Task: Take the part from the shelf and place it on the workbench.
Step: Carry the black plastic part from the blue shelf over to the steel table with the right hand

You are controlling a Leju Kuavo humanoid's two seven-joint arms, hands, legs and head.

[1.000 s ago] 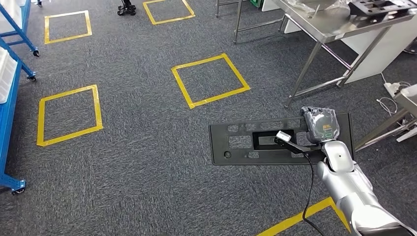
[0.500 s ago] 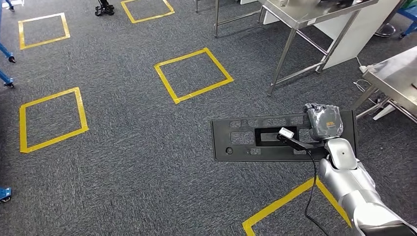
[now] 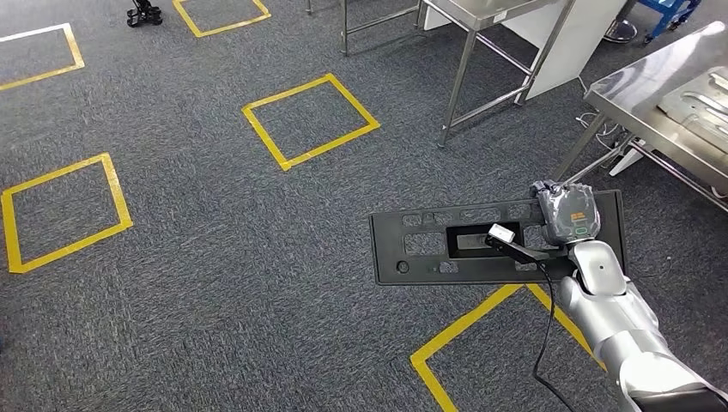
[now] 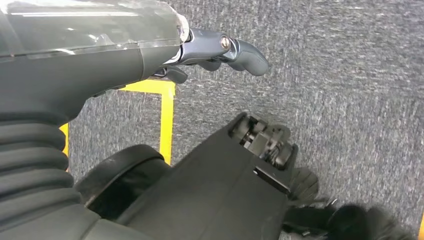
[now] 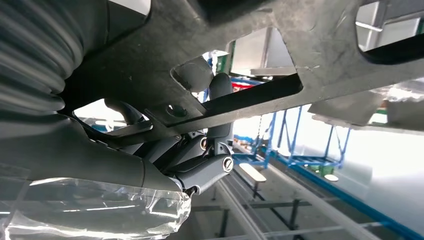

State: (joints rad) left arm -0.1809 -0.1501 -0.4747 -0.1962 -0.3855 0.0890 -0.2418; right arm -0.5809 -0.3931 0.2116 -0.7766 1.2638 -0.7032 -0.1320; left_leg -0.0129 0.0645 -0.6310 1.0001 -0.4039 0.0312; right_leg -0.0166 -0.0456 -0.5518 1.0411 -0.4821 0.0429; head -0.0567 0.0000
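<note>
The part is a flat black panel (image 3: 464, 247) with several cut-outs, carried level above the carpet. My right hand (image 3: 567, 215) grips it at its right end, under a clear wrap. In the right wrist view the panel (image 5: 250, 40) passes overhead and dark fingers (image 5: 215, 150) hook through one of its openings. A steel workbench (image 3: 661, 86) stands at the far right, apart from the panel. My left hand (image 4: 210, 50) hangs over the carpet with nothing in it, its fingers loosely apart.
A second steel table (image 3: 481, 13) on thin legs stands at the top, with a white cabinet (image 3: 571, 43) behind it. Yellow tape squares (image 3: 309, 120) mark the grey carpet, and a yellow tape corner (image 3: 464, 330) lies just below the panel.
The camera has turned: floor squares slid left and up, the blue shelf left the picture, and the steel workbench came further in at the right. My right hand still carries the panel.
</note>
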